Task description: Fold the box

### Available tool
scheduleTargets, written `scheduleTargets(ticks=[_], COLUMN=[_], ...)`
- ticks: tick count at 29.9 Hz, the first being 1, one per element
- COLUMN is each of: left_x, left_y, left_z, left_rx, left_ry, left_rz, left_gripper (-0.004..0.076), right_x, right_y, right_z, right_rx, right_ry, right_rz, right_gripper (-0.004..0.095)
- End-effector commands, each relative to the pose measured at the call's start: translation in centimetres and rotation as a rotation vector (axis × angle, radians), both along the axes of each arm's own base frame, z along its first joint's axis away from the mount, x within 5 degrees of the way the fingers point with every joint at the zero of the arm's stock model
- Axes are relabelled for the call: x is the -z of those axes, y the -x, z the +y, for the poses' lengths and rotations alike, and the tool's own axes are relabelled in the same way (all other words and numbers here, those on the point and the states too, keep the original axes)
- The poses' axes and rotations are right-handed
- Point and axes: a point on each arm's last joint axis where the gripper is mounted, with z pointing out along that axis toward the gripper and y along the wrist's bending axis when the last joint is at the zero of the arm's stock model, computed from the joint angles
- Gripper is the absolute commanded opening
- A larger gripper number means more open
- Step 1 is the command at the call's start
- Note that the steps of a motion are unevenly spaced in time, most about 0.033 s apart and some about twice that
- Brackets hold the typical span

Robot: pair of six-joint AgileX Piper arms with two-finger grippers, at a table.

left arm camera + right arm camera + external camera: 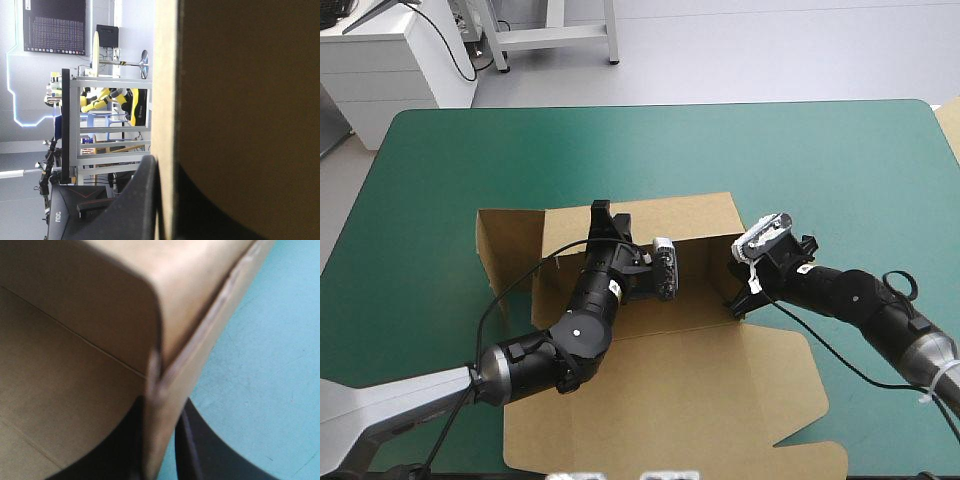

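Desk (820,160): teal-green covered, far corners rounded. One item lies directly on it: a brown box (700,400), part-formed, placed centrally and toward the near edge. Its broad flat panel lies on the surface nearside. Walls stand raised along its far side.

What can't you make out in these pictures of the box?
High view: the left arm covers part of the box floor, and the box's near edge runs off the picture.
Left wrist view: the held wall hides the right half of the view.
Right wrist view: the wall edge in the right gripper is blurred.
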Motion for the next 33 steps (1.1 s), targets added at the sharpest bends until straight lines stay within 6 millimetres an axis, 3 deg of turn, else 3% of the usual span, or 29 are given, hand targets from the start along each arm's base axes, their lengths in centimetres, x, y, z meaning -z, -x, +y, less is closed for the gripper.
scheduleTargets(ticks=[1, 5, 12, 14, 20, 28, 33], left_x=[-0.7, -0.7, -1.2, -1.8, -3.6, -5.4, -6.8], left_y=[0.4, 0.5, 0.8, 1.3, 3.8, 8.8, 11.1], left_z=[-0.1, -0.4, -0.1, 0.0, -0.2, -1.3, -2.0], left_rx=[0.012, 0.041, 0.026, 0.022, 0.056, 0.195, 0.285], left_ry=[0.079, 0.087, 0.121, 0.143, 0.171, 0.161, 0.141], left_rz=[0.036, 0.047, 0.042, 0.029, -0.023, -0.089, -0.236], left_gripper=[-0.0004, 0.0096, 0.0497, 0.0566, 0.0584, 0.0584, 0.0578], right_x=[-1.2, -1.3, -1.5, -1.6, -1.7, -2.1, -2.2], right_y=[0.3, 0.2, 0.0, -0.2, -0.4, -0.9, -1.0], right_z=[0.4, 0.4, 0.2, 0.1, 0.0, -0.4, -0.5], right_rx=[-0.057, -0.021, 0.019, 0.041, 0.063, 0.132, 0.145], right_ry=[0.0, -0.024, -0.045, -0.052, -0.053, -0.075, -0.075], right_rz=[-0.03, -0.026, -0.034, -0.045, -0.069, -0.111, -0.125], right_gripper=[-0.0019, -0.0019, -0.0019, -0.0019, -0.0019, -0.0019, -0.0019])
